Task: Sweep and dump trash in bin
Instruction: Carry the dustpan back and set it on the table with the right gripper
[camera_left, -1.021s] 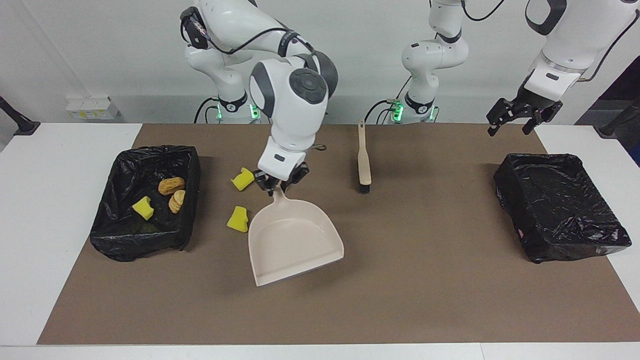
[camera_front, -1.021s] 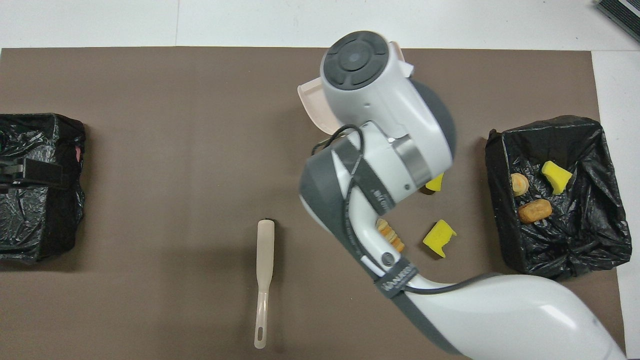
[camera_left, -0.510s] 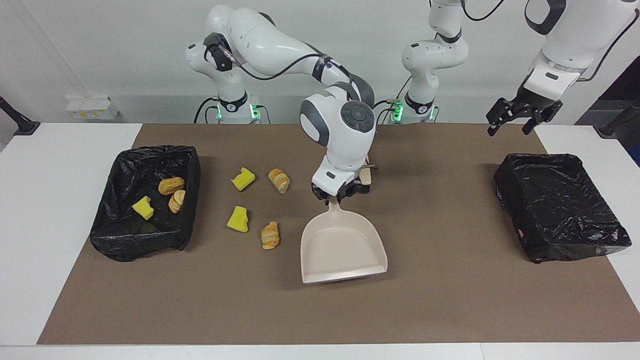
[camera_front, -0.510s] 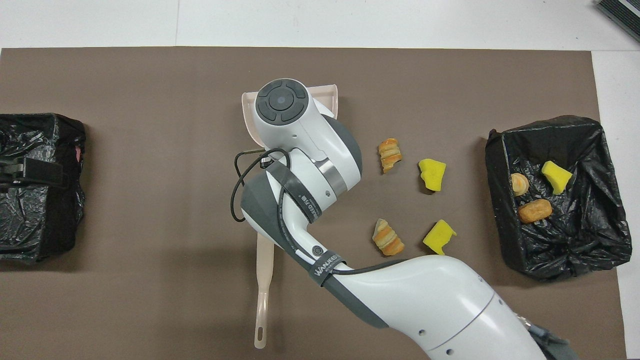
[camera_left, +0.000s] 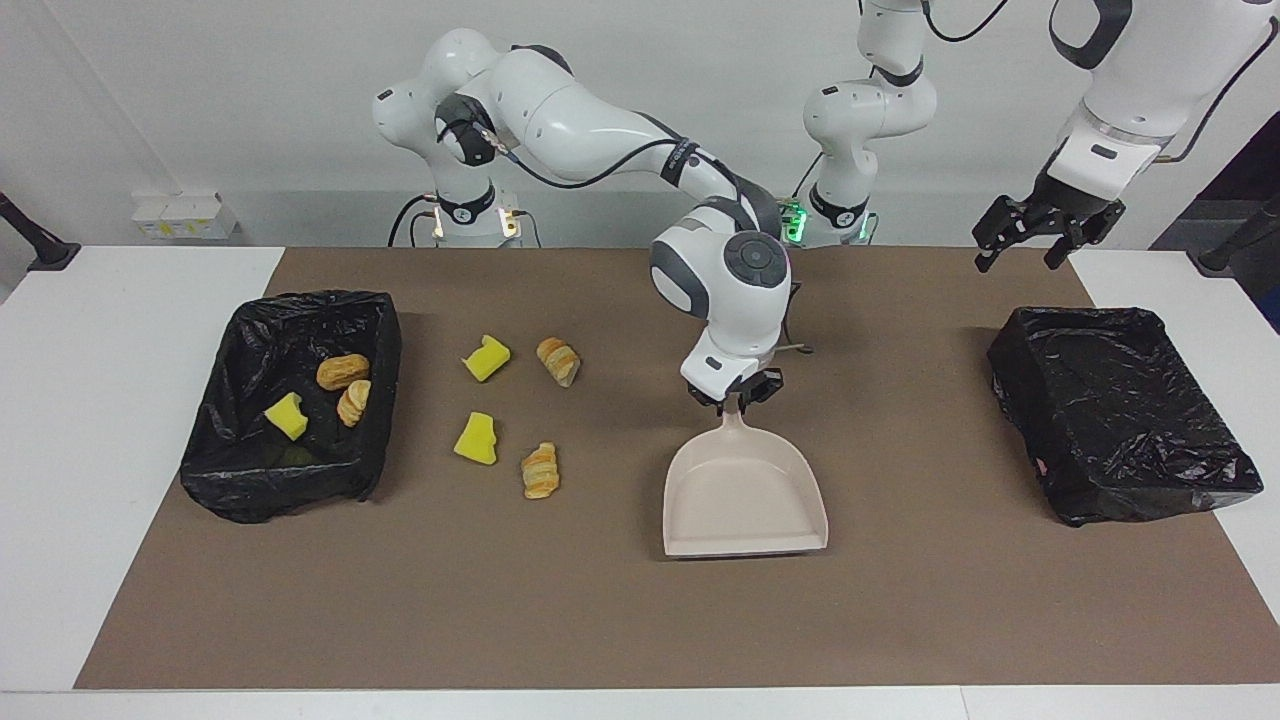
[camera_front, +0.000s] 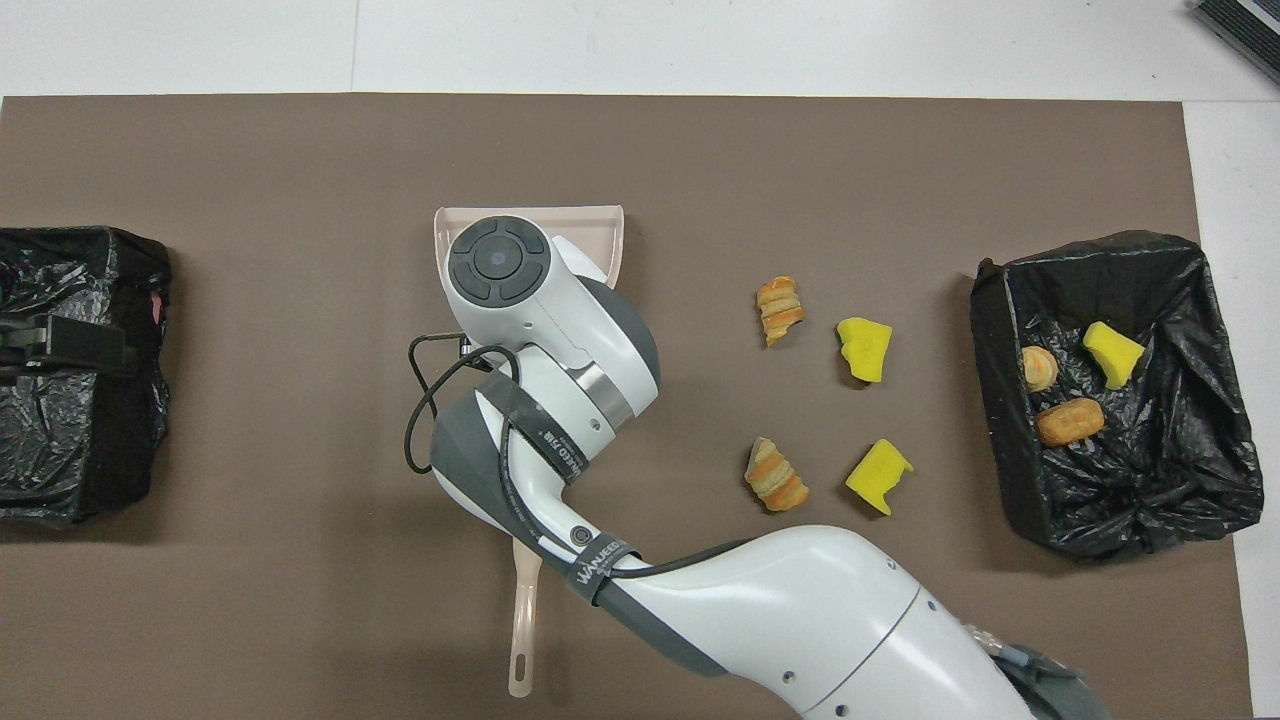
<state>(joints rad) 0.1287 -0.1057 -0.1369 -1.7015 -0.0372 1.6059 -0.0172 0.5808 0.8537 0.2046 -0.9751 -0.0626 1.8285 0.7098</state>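
Moved toward the left arm's end, the dustpan (camera_left: 745, 492) is gripped by the right gripper (camera_left: 737, 397); four trash pieces (camera_left: 476, 438) are left beside the bin (camera_left: 240, 470). Left gripper (camera_left: 1040, 232): waiting, jaws open.

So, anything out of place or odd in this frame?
Four trash bits lie loose on the mat beside the bin, which holds three. The right gripper holds the empty dustpan well away from them. The left gripper waits, open.
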